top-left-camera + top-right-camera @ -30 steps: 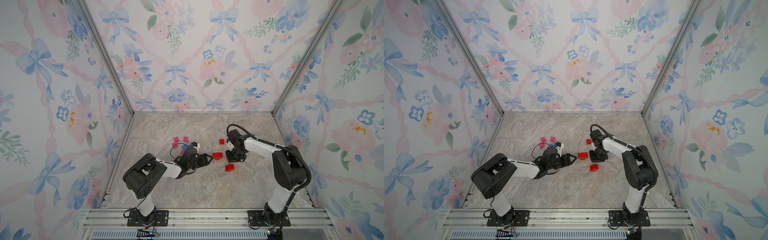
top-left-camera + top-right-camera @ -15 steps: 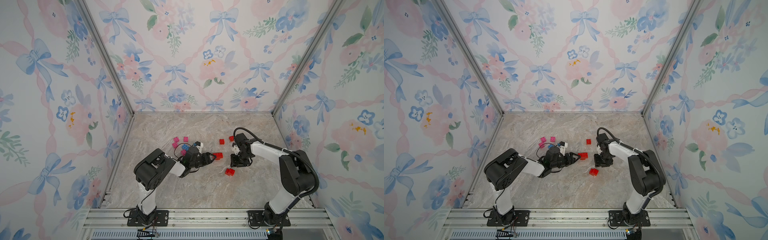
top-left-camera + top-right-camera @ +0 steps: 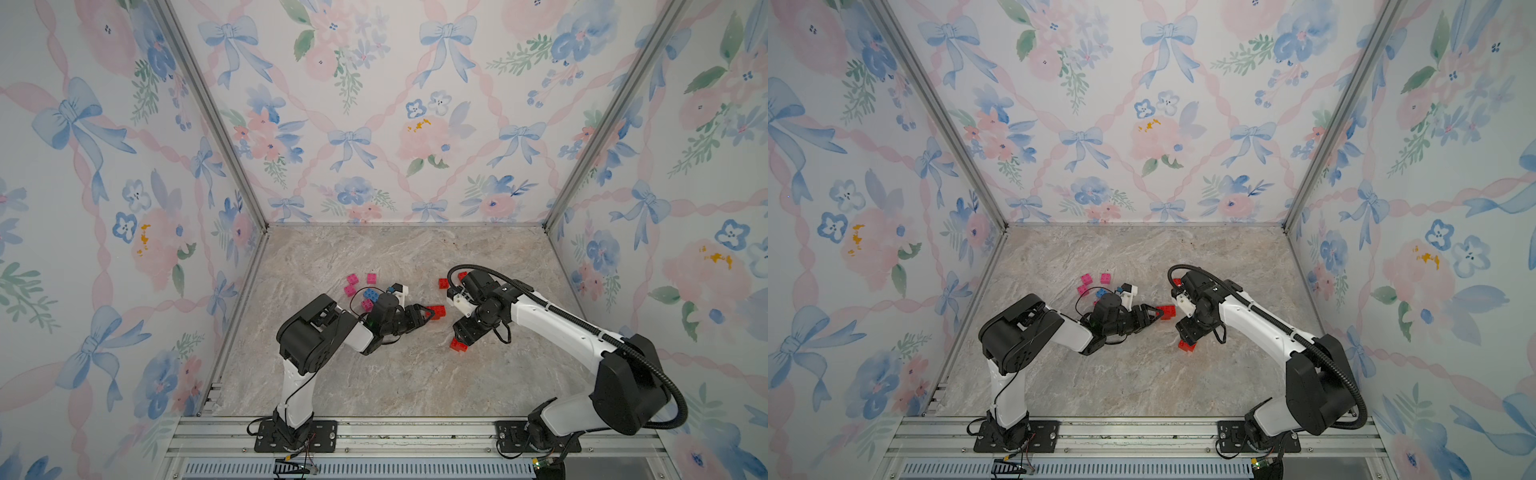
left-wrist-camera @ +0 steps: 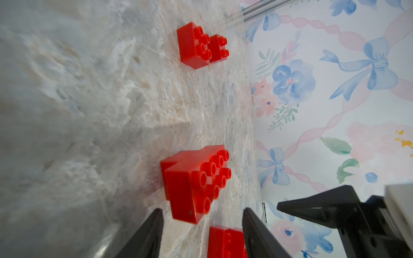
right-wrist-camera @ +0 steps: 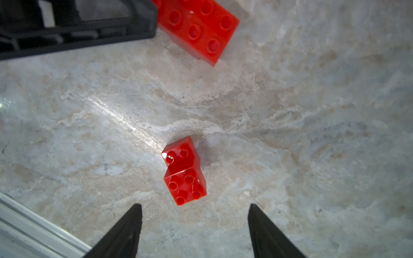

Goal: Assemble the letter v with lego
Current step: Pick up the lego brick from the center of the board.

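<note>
Biggest first: marble tabletop point(image 3: 374, 374), flat and smooth, handy for nudging lego around, hence no tray or bin anywhere. Then the left arm point(image 3: 309, 332), stretched low and nearly flat toward the middle, probably to come at bricks from the side rather than from above. Opposite it the right arm point(image 3: 561, 328), folded over and aimed downward instead.

On to the left gripper point(image 4: 202, 210): jaws apart, straddling just the near end of the big red block point(image 4: 196, 181) with a gap on each side, so not clamped on anything. Guessing a line-up for a squeeze across the narrow faces, or just a brace to stop it skidding. Same story for the right gripper point(image 5: 194, 204): spread wide, holding nothing, hovering just behind the small red stack point(image 5: 183, 172), two bricks pressed together with a half-step offset. Looks like the start of one slanted leg of the V.

Both red pieces sitting mid-table, near each other but not touching, in both top views: big red block point(image 3: 435, 311), small red stack point(image 3: 1187, 346). Further back, two single red bricks point(image 3: 443, 283), well apart from the action. Behind the left wrist, a few pink bricks point(image 3: 352, 279) and the blue brick point(image 3: 370, 294), bunched close, likely parked as spare stock. No finished V yet, far as can be judged.
</note>
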Motion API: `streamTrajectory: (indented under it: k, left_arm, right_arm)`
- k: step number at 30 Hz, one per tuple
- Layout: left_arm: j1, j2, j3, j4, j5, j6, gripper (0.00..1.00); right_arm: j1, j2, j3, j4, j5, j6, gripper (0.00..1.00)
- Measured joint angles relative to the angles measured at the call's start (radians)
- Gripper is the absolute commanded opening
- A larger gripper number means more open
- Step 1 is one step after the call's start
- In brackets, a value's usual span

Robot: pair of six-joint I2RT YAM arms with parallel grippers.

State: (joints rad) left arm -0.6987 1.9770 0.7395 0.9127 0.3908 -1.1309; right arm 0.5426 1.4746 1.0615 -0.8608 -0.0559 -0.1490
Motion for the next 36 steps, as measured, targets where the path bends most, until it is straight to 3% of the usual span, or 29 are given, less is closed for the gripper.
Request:
streamTrajectory:
  k: [9, 28, 36]
  left_arm:
    - [0.011, 0.026, 0.026, 0.021, 0.021, -0.008, 0.58]
    - [0.015, 0.078, 0.043, 0.045, 0.048, -0.034, 0.48]
    - [0.015, 0.08, 0.045, 0.054, 0.05, -0.034, 0.47]
  right_arm:
    - [0.014, 0.117, 0.0, 0.045, -0.05, -0.086, 0.63]
    - [0.015, 0.207, -0.017, 0.09, -0.068, -0.034, 0.58]
    - [0.015, 0.225, -0.022, 0.09, -0.064, -0.013, 0.47]
